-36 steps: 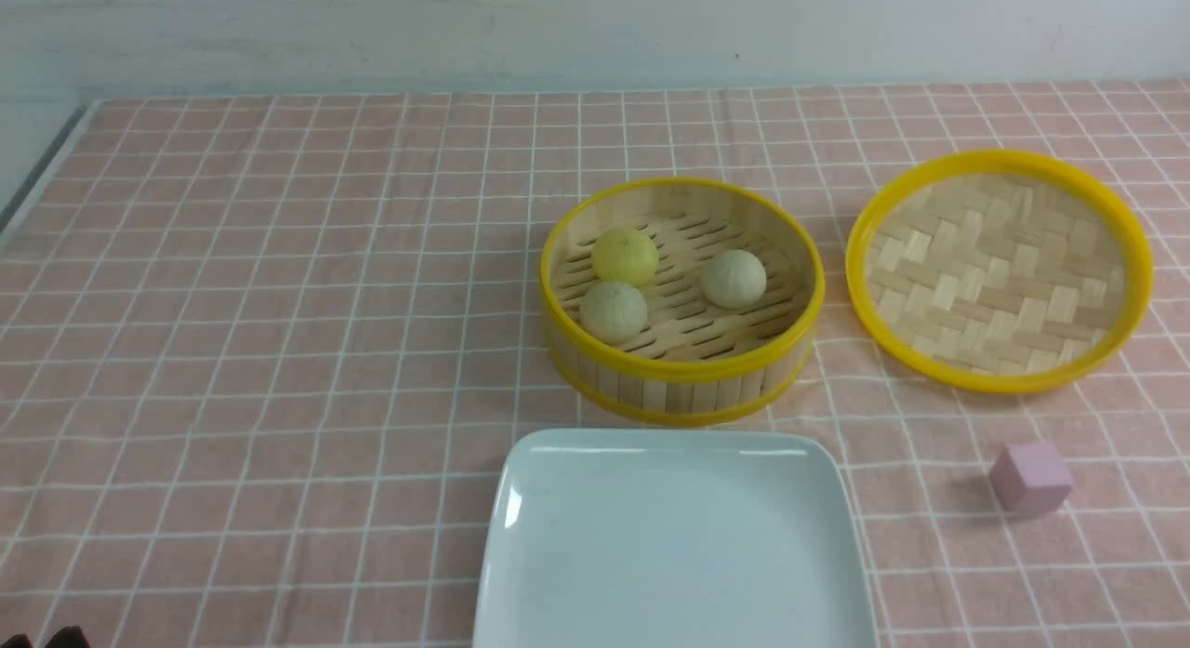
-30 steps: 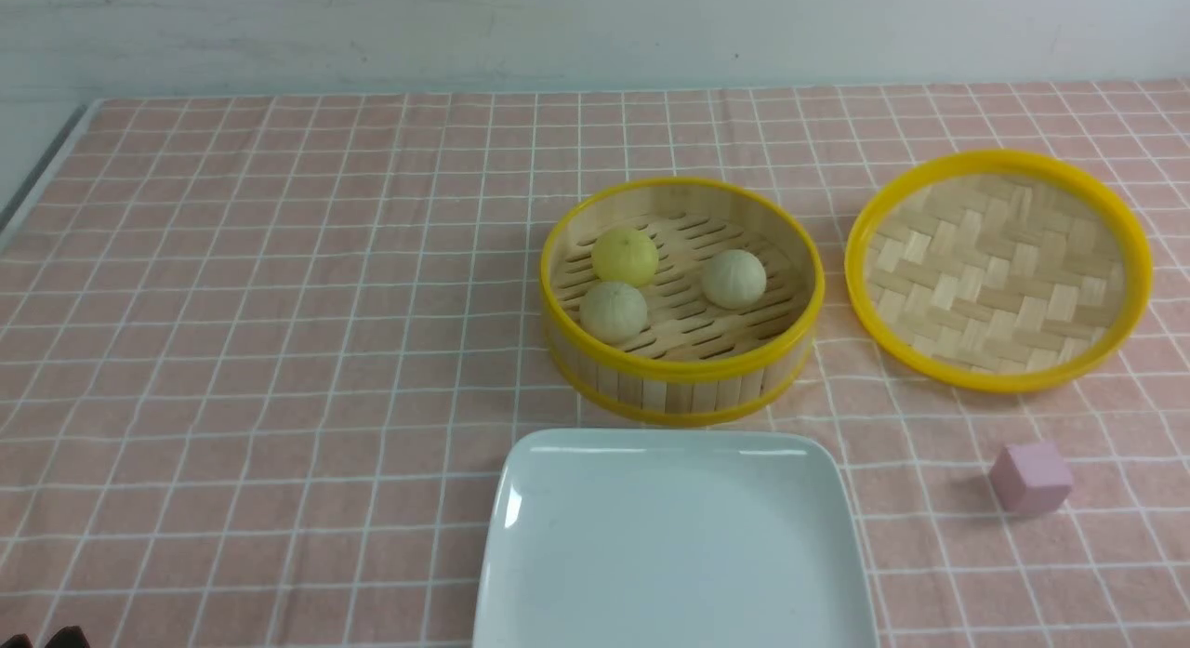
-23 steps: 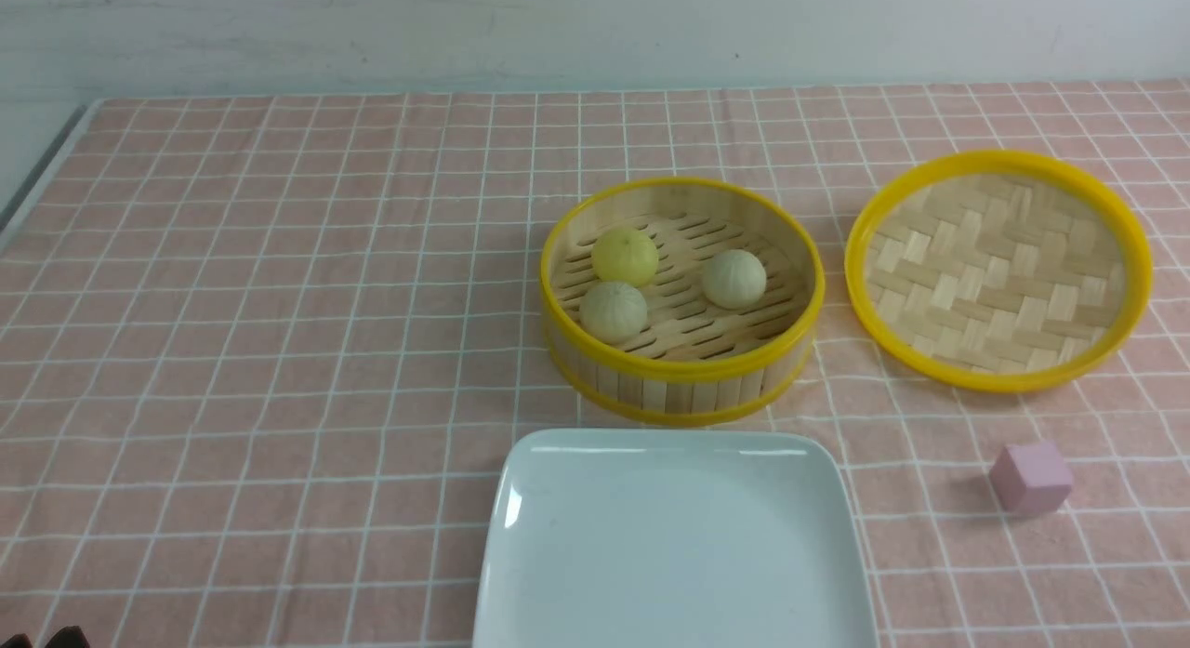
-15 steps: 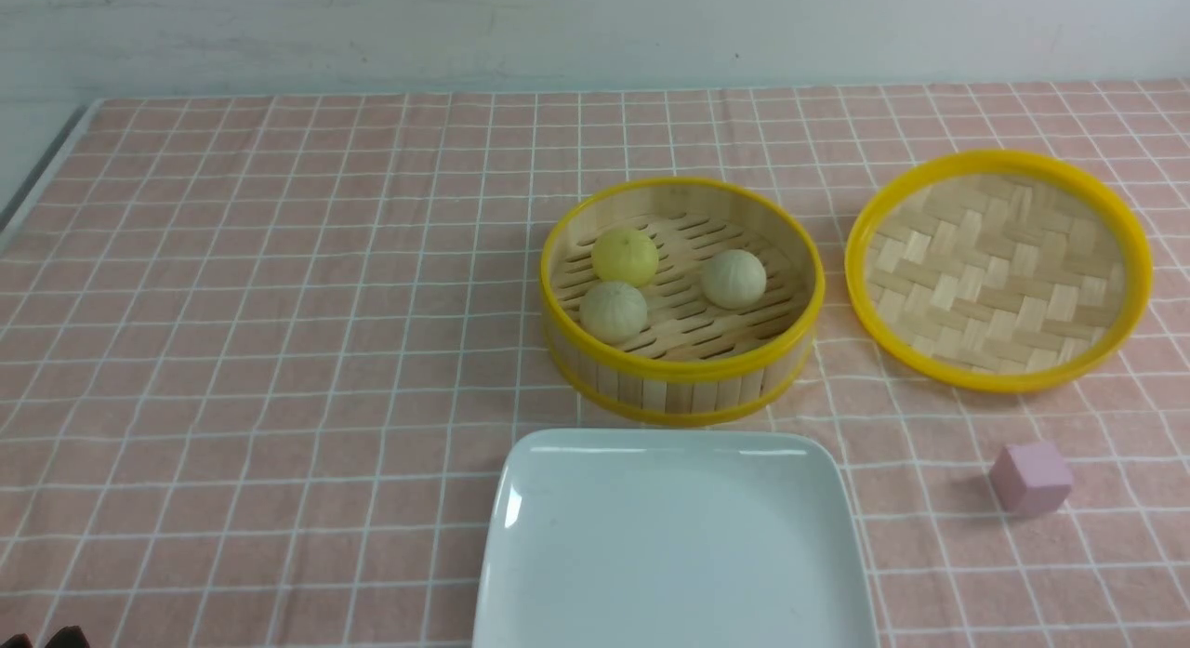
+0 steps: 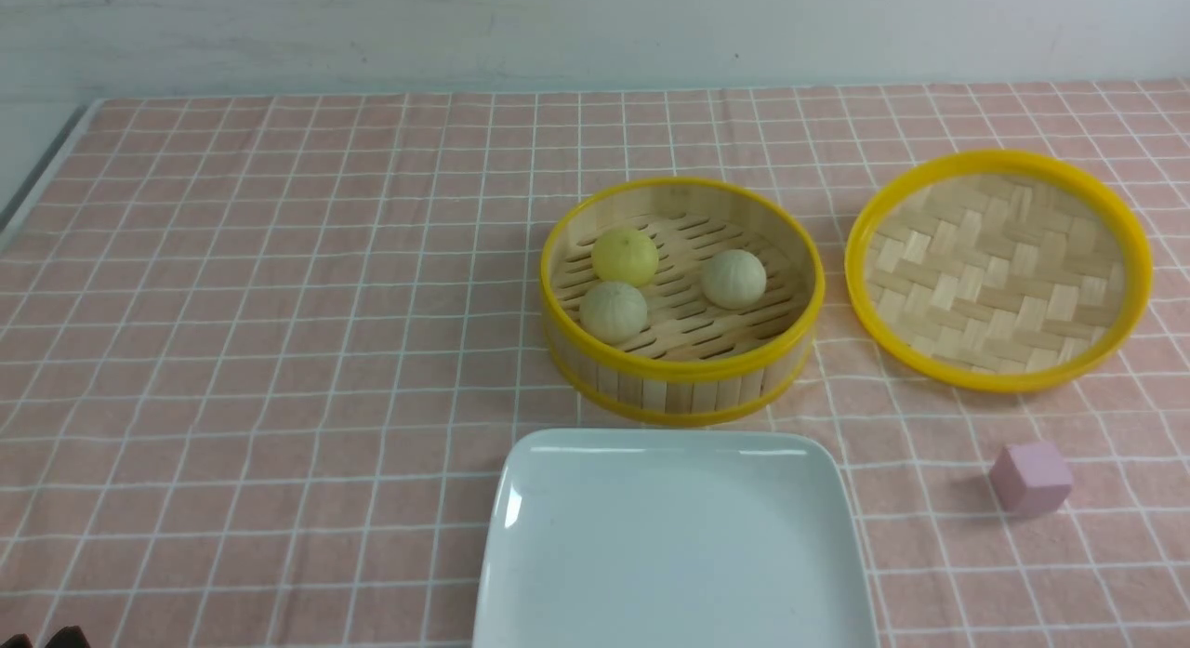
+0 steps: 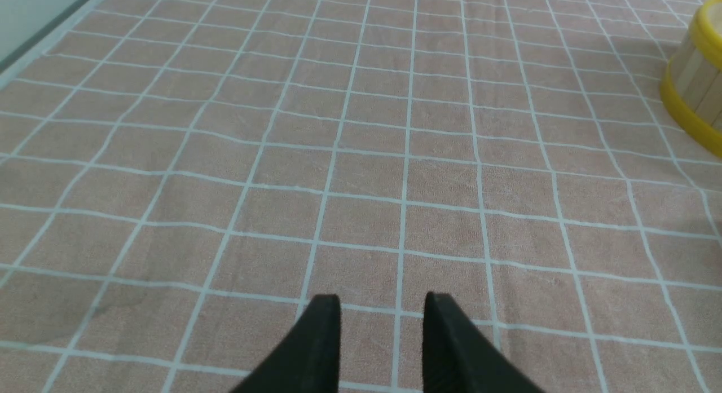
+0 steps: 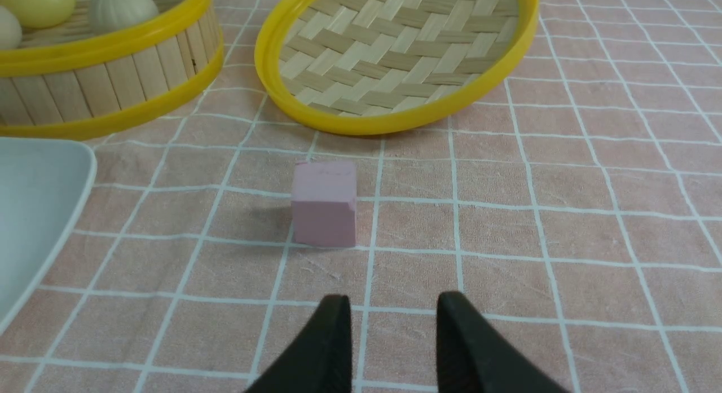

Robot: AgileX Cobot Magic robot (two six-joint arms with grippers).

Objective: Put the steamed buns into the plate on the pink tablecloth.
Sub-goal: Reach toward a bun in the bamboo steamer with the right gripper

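Left gripper (image 6: pixel 382 298) and right gripper (image 7: pixel 399 298) apart-fingered, unloaded; buns (image 5: pixel 625 257) in steamer (image 5: pixel 681 394), beyond near plate (image 5: pixel 676 546); advise descending vertically inside rim, pinching one gently.

A small pink cube (image 7: pixel 324 204) sits on the pink tablecloth (image 7: pixel 496 241) at centre left. The woven lid (image 7: pixel 395 54), yellow-rimmed, lies at top centre. The bamboo steamer (image 7: pixel 113 83) fills the upper left, holding one yellow bun (image 7: pixel 42 4) and two pale buns (image 7: pixel 121 9), one cut off by the frame's left edge. Part of the white plate (image 7: pixel 34 207) shows at left. The right tool (image 7: pixel 393 297) stands open at bottom centre.
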